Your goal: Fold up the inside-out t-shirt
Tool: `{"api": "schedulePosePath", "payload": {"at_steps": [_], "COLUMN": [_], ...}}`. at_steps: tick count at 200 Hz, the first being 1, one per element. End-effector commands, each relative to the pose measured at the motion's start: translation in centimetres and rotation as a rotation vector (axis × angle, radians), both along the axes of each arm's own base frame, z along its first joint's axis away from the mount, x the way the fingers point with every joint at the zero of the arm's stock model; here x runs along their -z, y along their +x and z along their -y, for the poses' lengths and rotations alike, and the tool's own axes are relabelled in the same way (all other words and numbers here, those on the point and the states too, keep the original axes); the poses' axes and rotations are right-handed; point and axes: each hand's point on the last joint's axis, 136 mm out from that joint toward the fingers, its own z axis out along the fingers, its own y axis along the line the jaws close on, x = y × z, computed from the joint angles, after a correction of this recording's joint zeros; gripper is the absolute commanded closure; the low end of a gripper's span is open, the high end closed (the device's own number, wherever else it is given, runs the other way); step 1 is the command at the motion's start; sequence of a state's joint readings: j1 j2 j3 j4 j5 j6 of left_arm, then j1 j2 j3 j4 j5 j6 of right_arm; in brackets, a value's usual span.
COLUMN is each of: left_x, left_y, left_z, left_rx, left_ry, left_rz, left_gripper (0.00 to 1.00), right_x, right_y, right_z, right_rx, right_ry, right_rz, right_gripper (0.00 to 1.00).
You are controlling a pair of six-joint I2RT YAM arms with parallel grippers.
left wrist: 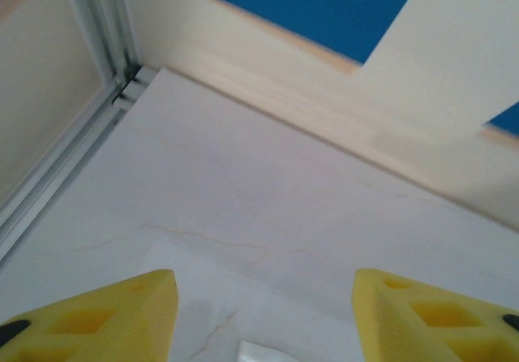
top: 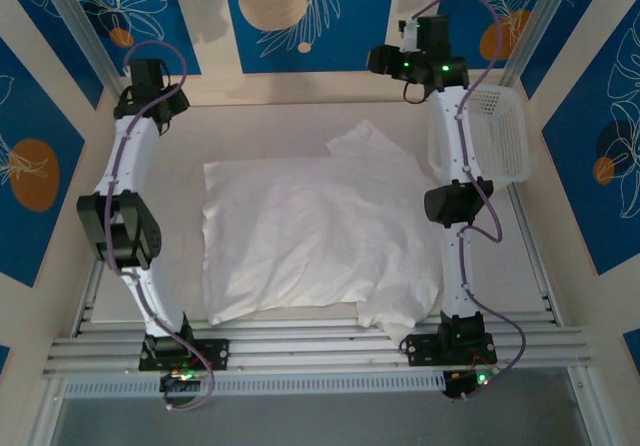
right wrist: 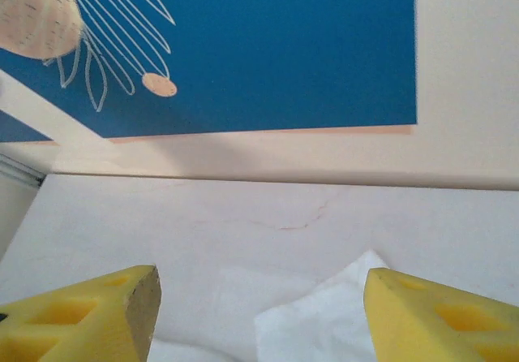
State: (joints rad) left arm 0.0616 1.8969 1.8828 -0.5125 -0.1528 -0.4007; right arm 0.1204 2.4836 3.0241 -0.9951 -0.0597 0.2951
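Your t-shirt (top: 310, 236) lies flat in the middle of the table (top: 260, 131), between the arms, roughly squared, a sleeve poking toward the back. Beyond it, your left gripper (left wrist: 263, 313) and right gripper (right wrist: 259, 305) hang with jaws wide, holding nothing. A white lattice basket (top: 500, 136) sits far right.

Wrinkled matt cloth t-shirt (top: 300, 236), white plastic lattice basket (top: 505, 141)

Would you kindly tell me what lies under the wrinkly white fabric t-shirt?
The pale table lies under the white fabric t-shirt; its near corner overlaps the aluminium rails. Anything beneath the cloth is hidden.
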Motion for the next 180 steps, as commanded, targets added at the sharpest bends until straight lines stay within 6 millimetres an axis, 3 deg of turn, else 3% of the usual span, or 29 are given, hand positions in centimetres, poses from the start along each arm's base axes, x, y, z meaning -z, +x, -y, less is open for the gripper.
{"api": "schedulePosePath", "payload": {"at_steps": [1,22,38,58,76,80,93,104,141,163,180], "left_x": [-10.2,-8.0,-4.9,0.7,6.6,7.9,11.8,14.5,20.6,23.2,24.5], "left_y": [-4.9,-8.7,-11.3,-14.2,-16.1,-16.3,-17.2,-17.6,-17.1,-15.1,-13.7], "left_z": [3.3,7.5,11.2,15.6,18.5,19.0,19.3,18.7,16.9,16.1,14.8], "left_rx": [0.103,0.182,0.235,0.304,0.364,0.376,0.371,0.340,0.222,0.178,0.139], "left_ry": [-0.151,-0.254,-0.251,-0.235,-0.215,-0.210,-0.190,-0.156,-0.082,-0.098,-0.088], "left_rz": [0.204,0.154,0.083,-0.038,-0.178,-0.207,-0.313,-0.381,-0.542,-0.567,-0.594], "left_gripper": [0.41,0.41,0.46,0.68,0.99,1.00,1.00,1.00,1.00,1.00,1.00], "right_x": [-5.2,-3.1,-0.7,3.9,8.2,8.9,10.5,11.8,18.5,22.8,25.4], "right_y": [-6.4,-9.1,-10.9,-12.9,-15.1,-15.5,-16.6,-17.5,-19.5,-20.1,-19.9], "right_z": [0.8,0.6,0.8,1.2,1.9,2.1,2.6,3.1,3.7,2.4,2.1], "right_rx": [-0.060,-0.072,-0.068,-0.080,-0.103,-0.103,-0.093,-0.068,0.121,0.187,0.240], "right_ry": [0.009,-0.017,-0.054,-0.146,-0.226,-0.232,-0.236,-0.211,-0.049,0.108,0.101], "right_rz": [-0.012,-0.153,-0.280,-0.457,-0.583,-0.593,-0.586,-0.577,-0.603,-0.619,-0.666], "right_gripper": [0.33,0.33,0.34,0.45,0.54,0.58,0.84,1.00,1.00,1.00,1.00]}}
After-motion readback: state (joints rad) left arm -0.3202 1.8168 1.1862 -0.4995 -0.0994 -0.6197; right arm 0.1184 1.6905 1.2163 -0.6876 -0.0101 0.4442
